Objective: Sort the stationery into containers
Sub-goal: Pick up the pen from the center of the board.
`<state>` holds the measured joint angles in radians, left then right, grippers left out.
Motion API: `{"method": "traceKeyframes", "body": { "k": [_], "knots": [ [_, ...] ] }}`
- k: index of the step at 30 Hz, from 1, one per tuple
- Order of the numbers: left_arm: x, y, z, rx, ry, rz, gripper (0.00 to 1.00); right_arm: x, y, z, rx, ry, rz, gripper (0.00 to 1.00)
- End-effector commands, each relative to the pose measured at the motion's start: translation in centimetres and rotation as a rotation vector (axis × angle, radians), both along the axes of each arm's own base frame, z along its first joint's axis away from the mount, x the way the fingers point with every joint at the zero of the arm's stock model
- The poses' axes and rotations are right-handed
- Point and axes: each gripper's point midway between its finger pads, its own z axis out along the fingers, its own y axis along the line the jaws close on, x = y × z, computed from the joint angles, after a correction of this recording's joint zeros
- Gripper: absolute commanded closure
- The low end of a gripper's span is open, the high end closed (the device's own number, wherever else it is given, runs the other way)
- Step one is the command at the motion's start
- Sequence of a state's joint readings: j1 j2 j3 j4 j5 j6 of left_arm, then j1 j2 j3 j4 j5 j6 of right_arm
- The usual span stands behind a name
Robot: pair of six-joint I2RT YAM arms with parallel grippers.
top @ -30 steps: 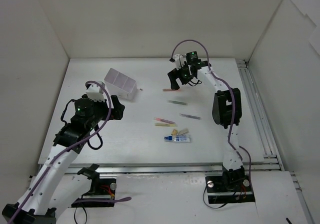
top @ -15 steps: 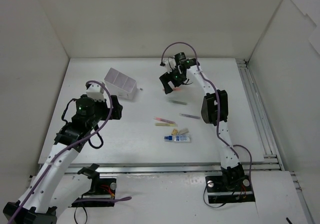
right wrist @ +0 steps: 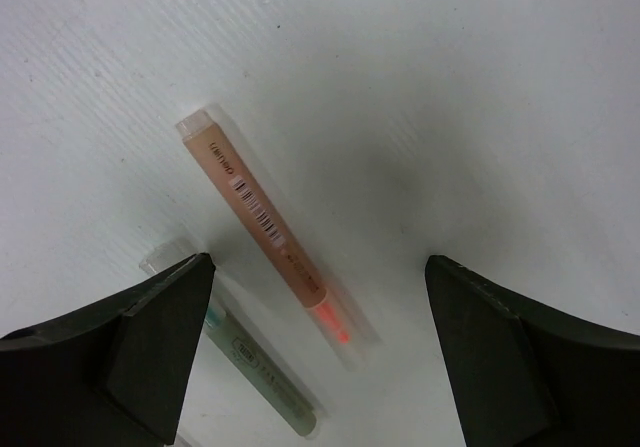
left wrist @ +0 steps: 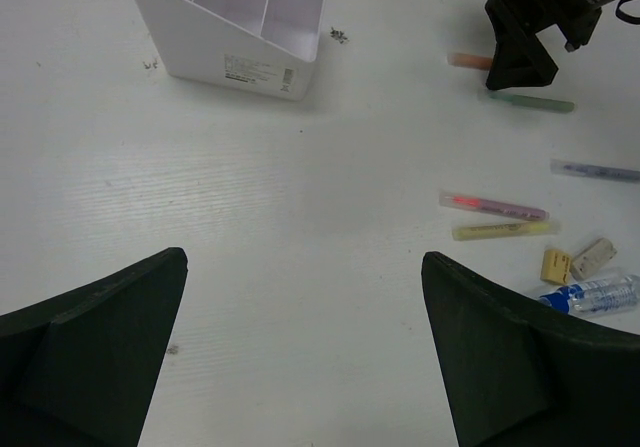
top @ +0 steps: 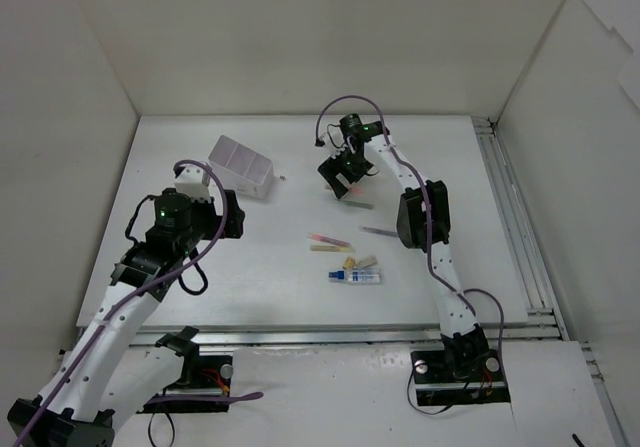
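Where the orange pen point(right wrist: 275, 237) lies flat on the white table point(right wrist: 480, 87), the right gripper point(right wrist: 318, 267) hangs over it, jaws spread wide on either side, gripping nothing. A green pen point(right wrist: 258, 375) lies just beside it. The divided white box point(left wrist: 240, 62) stands well to the left, ahead of the left gripper point(left wrist: 305, 267), whose 2 jaws gape wide, holding nothing.

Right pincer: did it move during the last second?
Yes. The right pincer moved left, closer to the white box, and is now over the orange pen.
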<state>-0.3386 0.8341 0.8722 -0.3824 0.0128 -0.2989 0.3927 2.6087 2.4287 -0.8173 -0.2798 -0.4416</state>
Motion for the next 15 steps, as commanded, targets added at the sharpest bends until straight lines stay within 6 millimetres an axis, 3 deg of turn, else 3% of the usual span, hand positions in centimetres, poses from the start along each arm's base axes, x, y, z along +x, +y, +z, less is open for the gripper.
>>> {"method": "traceKeyframes", "body": {
  "k": [1, 2, 4, 5, 15],
  "knots": [
    [1.0, 0.7, 2.1, 0.008, -0.058, 0.041, 0.0, -2.4, -0.1, 1.1, -0.002, 0.052, 0.078, 0.17],
    [0.9, 0.7, 2.1, 0.007, -0.058, 0.043, 0.0, -2.5, 0.0, 1.3, -0.003, 0.047, 0.081, 0.27],
    [0.9, 0.7, 2.2, 0.005, -0.059, 0.043, 0.0, -2.7, 0.1, 0.7, -0.028, 0.049, 0.076, 0.37],
    [0.9, 0.7, 2.2, 0.006, -0.059, 0.044, 0.0, -2.6, -0.2, 0.5, -0.046, 0.045, 0.066, 0.47],
    [0.8, 0.9, 1.8, 0.003, -0.043, 0.059, 0.0, -2.9, 1.0, 0.2, -0.12, -0.007, 0.159, 0.81]
  ]
}}
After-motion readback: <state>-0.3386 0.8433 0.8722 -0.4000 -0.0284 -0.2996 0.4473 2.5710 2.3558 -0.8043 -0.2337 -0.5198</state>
